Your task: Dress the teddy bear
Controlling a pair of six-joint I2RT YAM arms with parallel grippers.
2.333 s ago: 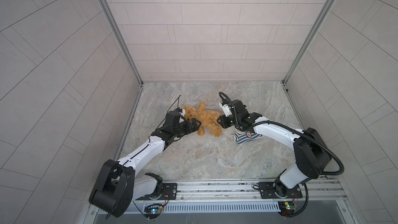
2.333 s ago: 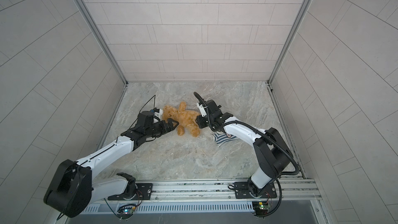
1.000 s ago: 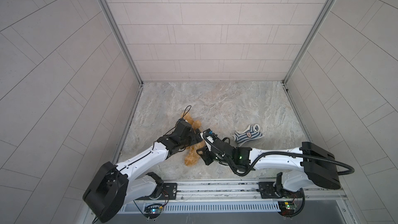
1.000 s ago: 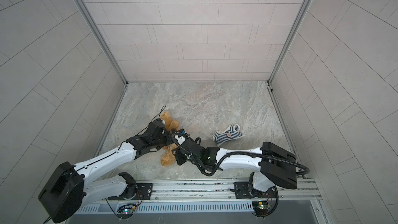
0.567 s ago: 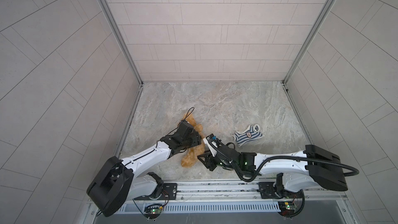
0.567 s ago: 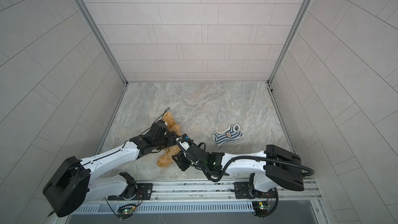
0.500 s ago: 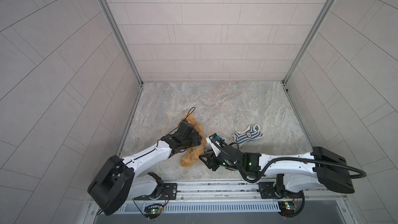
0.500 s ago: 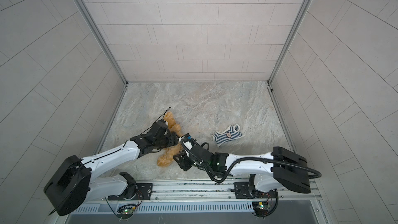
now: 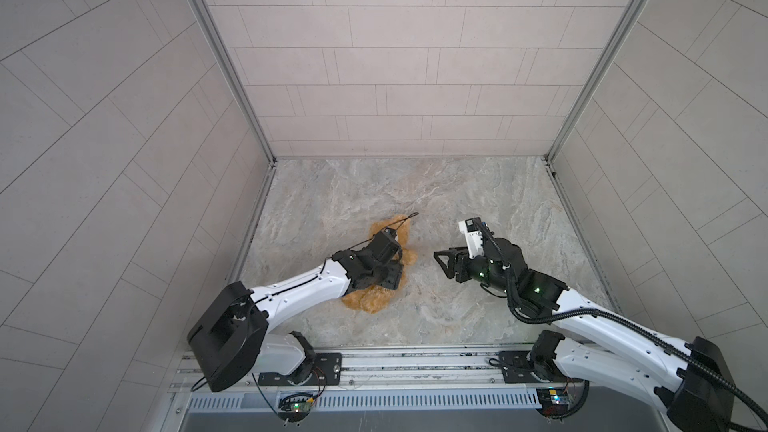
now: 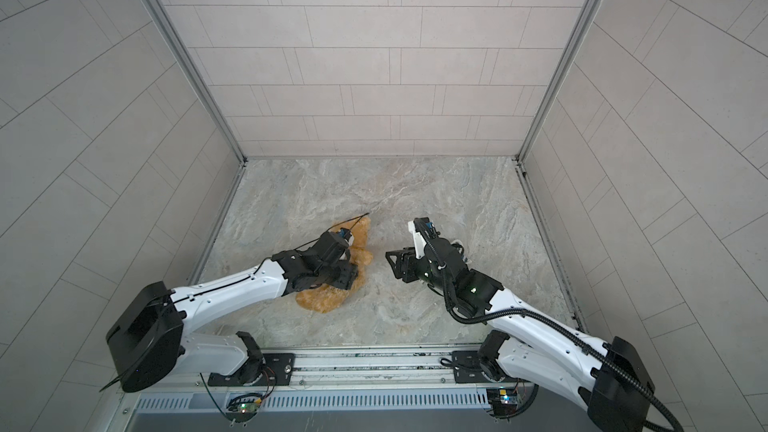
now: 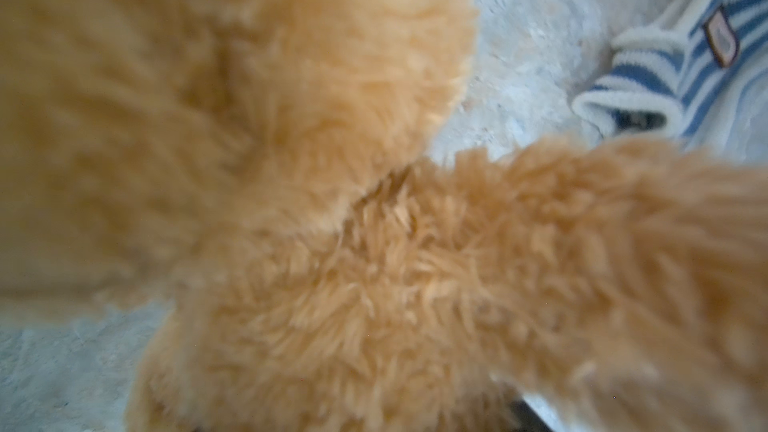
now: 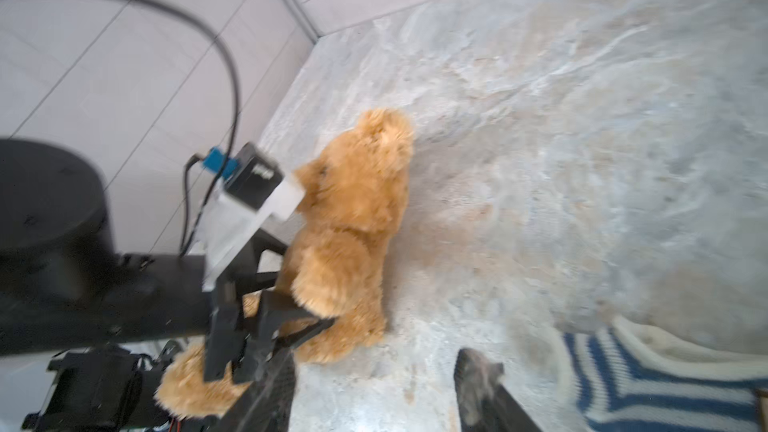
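Since half a second ago the right gripper [image 9: 441, 261] has swung away from the fluffy golden-brown plush teddy bear [image 9: 370, 300], and bare grey, veined marble-look floor [image 9: 415, 193] now separates the two. In both top views the bear lies stretched along the floor left of centre, head toward the back wall. The left gripper [image 9: 386, 274] sits on its middle and hides the trunk, while the right gripper [image 10: 394, 263] hangs near but apart, its black triangular fingers spread and pointing at the bear with nothing between them. The left wrist view is almost all blurred, shaggy fur of the teddy bear [image 11: 332, 243] close against the lens, and the gripper's own fingers cannot be made out there. Past the fur lies a small blue-and-white striped shirt [image 11: 685, 56] of soft knit with cream cuffs, flat on the floor. The right wrist view shows the left gripper [image 12: 270, 313] with its black skeletal fingers closed round the lower trunk of the teddy bear [image 12: 357, 209], fur bulging between them and a stubby paw over one finger. The right gripper [image 12: 374, 401] has its two fingers [image 12: 482, 384] well apart over bare floor, empty, with the striped shirt [image 12: 665, 384] just beside one of them.
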